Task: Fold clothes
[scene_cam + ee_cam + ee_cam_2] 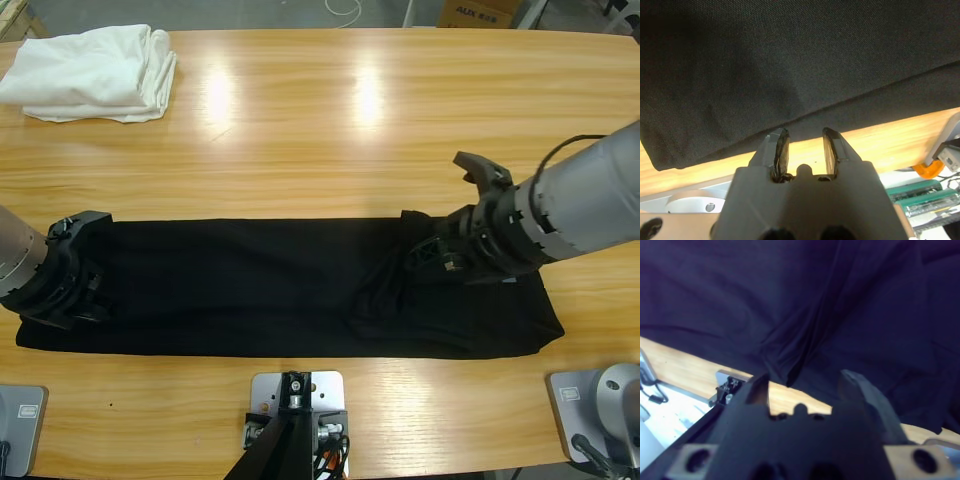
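Fingers (783,147) on the left gripper (70,285) stand apart with bare wood showing in the gap, nothing clamped, tips right at the near hem of the polo shirt (270,290). Left gripper sits over the shirt's left end in the high view. Fabric in the left wrist view is a fine matte black weave, edge straight, lying flat on the table (330,130).

Table is glossy light wood with long grain and two lamp glares. Folded white cloth (95,75) lies at the far left corner, soft stack, well apart from the shirt.

Shirt is a long black band folded lengthwise along the near side of the table, smooth from the left end through the middle, then bunched into diagonal creases right of centre.

Right gripper (440,255) is down on that creased part, silver forearm coming in from the right edge. Its jaws are spread in the right wrist view, wood visible between them, rumpled folds just beyond the tips, no cloth pinched
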`<state>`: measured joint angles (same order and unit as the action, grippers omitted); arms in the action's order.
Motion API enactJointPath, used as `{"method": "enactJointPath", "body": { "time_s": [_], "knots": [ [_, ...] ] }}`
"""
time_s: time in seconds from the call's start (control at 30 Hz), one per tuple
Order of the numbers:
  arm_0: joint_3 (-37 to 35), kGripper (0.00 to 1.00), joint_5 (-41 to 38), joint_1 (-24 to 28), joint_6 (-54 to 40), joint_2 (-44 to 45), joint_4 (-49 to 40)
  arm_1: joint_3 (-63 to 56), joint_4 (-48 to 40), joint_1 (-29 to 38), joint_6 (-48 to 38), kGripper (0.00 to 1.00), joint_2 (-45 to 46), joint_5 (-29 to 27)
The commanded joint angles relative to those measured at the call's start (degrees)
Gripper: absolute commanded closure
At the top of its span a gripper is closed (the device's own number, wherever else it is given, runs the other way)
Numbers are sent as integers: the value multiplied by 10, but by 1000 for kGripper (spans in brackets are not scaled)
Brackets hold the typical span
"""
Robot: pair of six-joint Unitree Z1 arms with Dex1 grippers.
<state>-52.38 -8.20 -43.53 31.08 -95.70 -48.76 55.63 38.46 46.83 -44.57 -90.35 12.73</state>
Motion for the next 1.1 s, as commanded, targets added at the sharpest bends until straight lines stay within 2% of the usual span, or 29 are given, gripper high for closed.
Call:
{"method": "enactJointPath", "body": {
  "time_s": [0.03, 0.27, 0.33, 0.4, 0.53, 0.8, 1.1],
  "knots": [
    [-2, 745, 7, -6, -5, 10, 3, -3, -31, 7, -27, 593, -94, -17],
    [3, 745, 7, -6, -7, 7, 8, -4, -48, 7, -32, 599, -128, -14],
    [5, 745, 7, -6, -7, 6, 10, -4, -48, 7, -31, 693, -132, -13],
    [8, 745, 7, -6, -7, 6, 12, -4, -49, 7, -21, 993, -134, -11],
    [12, 740, 7, -9, -7, 5, 16, -2, -45, 7, 13, 1000, -115, -11],
    [28, 736, 7, -10, -6, 4, 32, 9, -50, 7, 17, 1000, -130, 35],
    [32, 736, 6, -15, -5, 1, 40, 114, -9, 1, 24, 1000, -178, 61]
  ]
}}
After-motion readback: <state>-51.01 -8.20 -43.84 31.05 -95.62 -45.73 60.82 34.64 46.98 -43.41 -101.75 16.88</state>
